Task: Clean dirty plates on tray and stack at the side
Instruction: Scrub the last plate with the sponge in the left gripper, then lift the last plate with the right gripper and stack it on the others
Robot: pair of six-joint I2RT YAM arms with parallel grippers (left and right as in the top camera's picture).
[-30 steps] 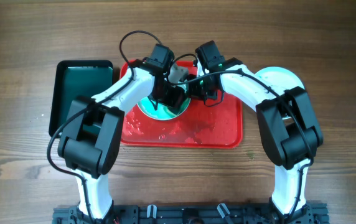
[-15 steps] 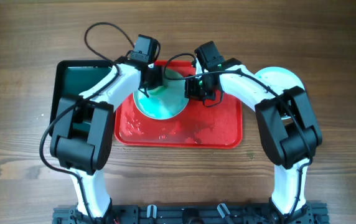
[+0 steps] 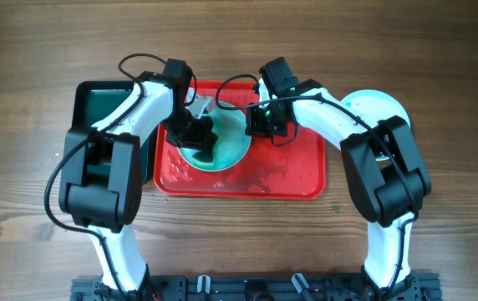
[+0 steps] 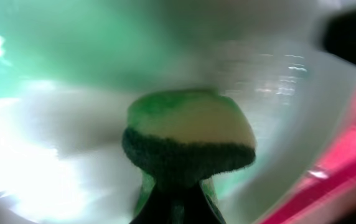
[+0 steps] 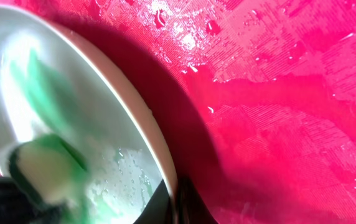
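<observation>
A pale cyan plate [image 3: 226,140] stands tilted on the wet red tray [image 3: 293,171]. My right gripper [image 3: 256,121] is shut on its right rim [image 5: 147,124]. My left gripper [image 3: 199,132] is shut on a yellow and green sponge [image 4: 190,134] and presses it on the plate's face [image 4: 72,143]. The plate's face shows green smears and water drops [image 5: 35,81]. Stacked pale plates [image 3: 381,107] lie on the table to the right of the tray, partly hidden by my right arm.
A smaller black tray [image 3: 105,117] with a dark green inside stands left of the red tray. Puddles and drops lie on the red tray's floor [image 5: 277,74]. Wooden table [image 3: 456,192] all round.
My left gripper has moved with the sponge from the plate's middle to the upper left, then down over the plate's left face. My right gripper has kept the rim in place.
</observation>
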